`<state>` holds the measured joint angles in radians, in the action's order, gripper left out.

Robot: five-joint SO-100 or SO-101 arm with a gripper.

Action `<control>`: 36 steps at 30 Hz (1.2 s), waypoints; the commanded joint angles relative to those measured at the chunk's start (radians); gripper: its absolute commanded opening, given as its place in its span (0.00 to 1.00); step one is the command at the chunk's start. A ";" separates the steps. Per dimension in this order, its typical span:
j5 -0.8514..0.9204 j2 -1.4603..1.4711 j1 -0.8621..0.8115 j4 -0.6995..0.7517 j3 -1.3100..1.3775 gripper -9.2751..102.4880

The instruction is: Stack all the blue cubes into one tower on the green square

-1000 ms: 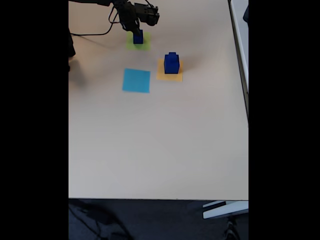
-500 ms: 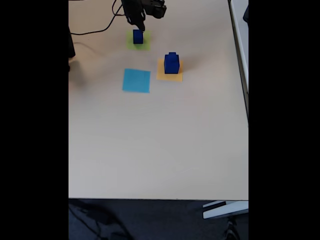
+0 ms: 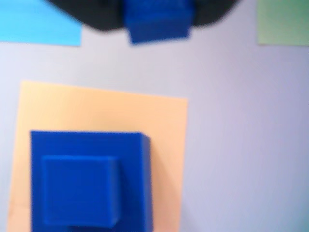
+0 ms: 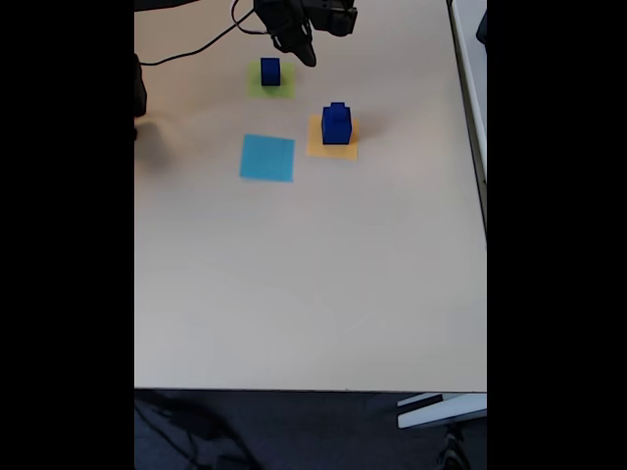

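In the wrist view my gripper (image 3: pixel 157 14) comes in from the top edge, its dark jaws shut on a small blue cube (image 3: pixel 157 26). Below it a large blue cube (image 3: pixel 135 183) with a smaller blue cube (image 3: pixel 79 191) on top stands on an orange-yellow square (image 3: pixel 164 125). In the fixed view the gripper (image 4: pixel 306 54) hangs up and to the right of the green square (image 4: pixel 285 88), where one blue cube (image 4: pixel 270 70) stands. The two-cube stack (image 4: pixel 336 124) sits lower right of it. A corner of the green square (image 3: pixel 285 21) shows at the wrist view's top right.
A flat light-blue square (image 4: pixel 267 158) lies left of the orange-yellow square (image 4: pixel 315 147) and shows again at the wrist view's top left (image 3: pixel 34 24). A black cable (image 4: pixel 186 59) runs along the table's top left. The table's right edge (image 4: pixel 470 117) is near.
The gripper has lifted off the cube on the green square and moved right, towards the stack on the orange-yellow square. The cube on the green square and the stack have not moved.
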<state>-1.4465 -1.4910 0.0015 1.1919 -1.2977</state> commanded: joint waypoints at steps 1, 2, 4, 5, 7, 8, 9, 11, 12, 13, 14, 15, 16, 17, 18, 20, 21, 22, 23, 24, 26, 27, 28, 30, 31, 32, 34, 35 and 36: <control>0.044 0.006 -0.052 0.002 0.074 0.08; 0.049 0.015 -0.063 0.003 0.075 0.08; 0.055 0.041 -0.081 0.006 0.083 0.08; 0.063 0.060 -0.087 0.006 0.095 0.08; 0.066 0.103 -0.100 0.006 0.127 0.08; 0.072 0.127 -0.106 0.005 0.150 0.08; 0.075 0.150 -0.109 0.003 0.172 0.08; 0.072 0.186 -0.110 0.000 0.210 0.08; 0.072 0.201 -0.112 0.000 0.232 0.08; 0.071 0.218 -0.112 0.002 0.255 0.08; 0.071 0.235 -0.110 0.003 0.278 0.08; 0.071 0.249 -0.110 0.005 0.298 0.08; 0.067 0.262 -0.107 0.005 0.314 0.08; 0.063 0.276 -0.106 0.005 0.333 0.08; 0.063 0.291 -0.103 0.005 0.353 0.08; 0.058 0.313 -0.098 0.005 0.380 0.08; 0.055 0.321 -0.094 0.005 0.388 0.08; 0.051 0.328 -0.089 0.005 0.396 0.08; 0.046 0.334 -0.086 0.002 0.400 0.08; 0.043 0.344 -0.081 0.000 0.410 0.08; 0.038 0.359 -0.077 -0.003 0.420 0.08; 0.038 0.367 -0.075 -0.006 0.423 0.08; 0.038 0.376 -0.072 -0.006 0.430 0.08; 0.038 0.391 -0.066 -0.008 0.443 0.08; 0.037 0.397 -0.063 -0.008 0.448 0.08; 0.034 0.400 -0.058 -0.011 0.448 0.08; 0.029 0.408 -0.057 -0.021 0.448 0.08; 0.029 0.411 -0.057 -0.025 0.448 0.08; 0.029 0.414 -0.057 -0.028 0.448 0.08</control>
<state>-1.4051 -1.0615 -0.0629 1.1934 -0.9158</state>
